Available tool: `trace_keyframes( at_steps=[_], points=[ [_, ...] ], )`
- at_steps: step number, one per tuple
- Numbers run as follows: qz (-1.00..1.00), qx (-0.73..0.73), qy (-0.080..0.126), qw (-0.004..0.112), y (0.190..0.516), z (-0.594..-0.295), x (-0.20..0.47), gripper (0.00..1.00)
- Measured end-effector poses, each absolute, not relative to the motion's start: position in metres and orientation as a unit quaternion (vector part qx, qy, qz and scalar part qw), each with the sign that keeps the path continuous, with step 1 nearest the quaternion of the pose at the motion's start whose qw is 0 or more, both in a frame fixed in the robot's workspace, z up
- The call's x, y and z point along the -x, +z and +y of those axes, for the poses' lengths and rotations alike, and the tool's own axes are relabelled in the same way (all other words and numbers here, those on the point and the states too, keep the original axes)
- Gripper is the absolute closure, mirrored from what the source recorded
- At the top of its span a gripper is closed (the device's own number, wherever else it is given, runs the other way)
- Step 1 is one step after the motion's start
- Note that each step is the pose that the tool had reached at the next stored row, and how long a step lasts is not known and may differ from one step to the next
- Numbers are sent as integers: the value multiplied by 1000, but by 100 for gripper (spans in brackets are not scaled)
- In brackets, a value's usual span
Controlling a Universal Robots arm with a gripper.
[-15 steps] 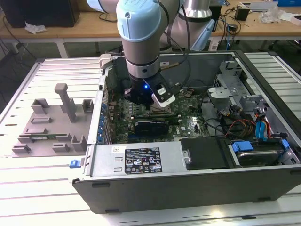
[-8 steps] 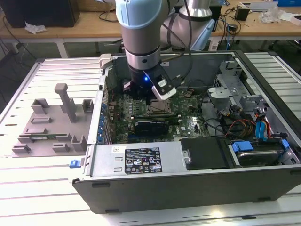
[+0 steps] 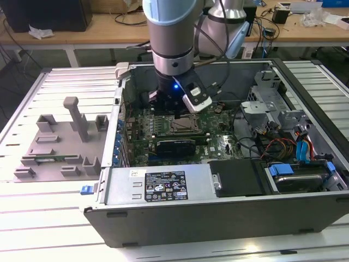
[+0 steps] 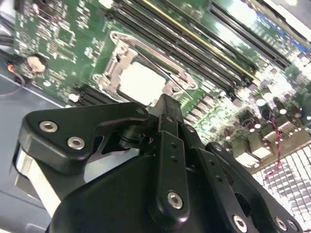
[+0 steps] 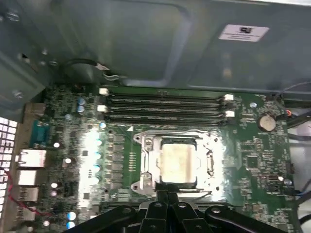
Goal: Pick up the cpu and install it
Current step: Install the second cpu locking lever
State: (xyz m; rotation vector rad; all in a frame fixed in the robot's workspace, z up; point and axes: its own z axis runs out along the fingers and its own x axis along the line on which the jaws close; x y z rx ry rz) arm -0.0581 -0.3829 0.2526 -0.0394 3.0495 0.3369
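Observation:
The cpu (image 5: 177, 162) is a pale square lying flat inside the metal-framed socket (image 5: 146, 165) on the green motherboard (image 5: 252, 160); in the second wrist view the cpu (image 4: 141, 82) also rests in the socket. My gripper (image 5: 167, 194) hangs just above the socket's near edge, its two black fingers pressed together with nothing between them. In the second wrist view the gripper (image 4: 165, 104) tip sits at the socket's rim. In the exterior view the gripper (image 3: 177, 112) is down inside the open computer case (image 3: 163, 218), over the socket (image 3: 182, 126).
Memory slots (image 5: 165, 104) run beside the socket. A grey fixture tray (image 3: 60, 144) lies on the table at the exterior view's left. The power supply (image 3: 158, 185), a drive cage (image 3: 267, 103) and loose cables (image 3: 283, 144) crowd the case. Case walls surround the board.

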Motion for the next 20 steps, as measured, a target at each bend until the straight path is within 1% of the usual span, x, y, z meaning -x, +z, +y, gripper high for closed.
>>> trace_keyframes(
  at_steps=[5, 10, 17, 20],
  points=[
    [994, 11, 101, 34, 253, -383, 42, 89],
    [997, 4, 78, 28, 253, -383, 32, 89],
    [997, 1, 76, 24, 251, -388, 27, 89],
    [997, 0, 76, 24, 244, -389, 31, 89]
  ],
)
